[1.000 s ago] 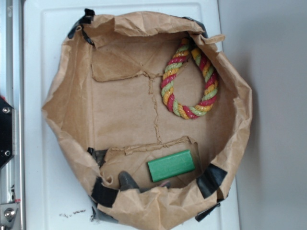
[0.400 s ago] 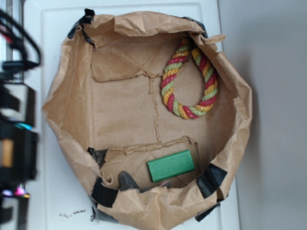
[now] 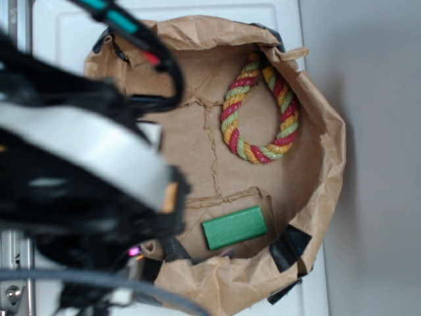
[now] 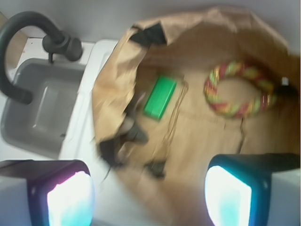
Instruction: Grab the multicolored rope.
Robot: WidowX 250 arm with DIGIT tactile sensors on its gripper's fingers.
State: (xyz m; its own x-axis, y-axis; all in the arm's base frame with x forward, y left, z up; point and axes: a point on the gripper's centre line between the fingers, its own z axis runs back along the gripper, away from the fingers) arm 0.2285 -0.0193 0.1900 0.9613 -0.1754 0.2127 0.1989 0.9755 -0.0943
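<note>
bag (image 3: 316, 197): multicolored rope (image 3: 260, 108), green block (image 3: 235, 227) inside, apart
gripper (image 4: 148, 193): spread wide, empty, above bag
sink (image 4: 42, 110): beside bag

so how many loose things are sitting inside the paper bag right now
2. The multicolored rope lies at the bag's upper right in the exterior view; the green block lies near the lower edge. The arm covers the bag's left side there, so something could be hidden.
</note>
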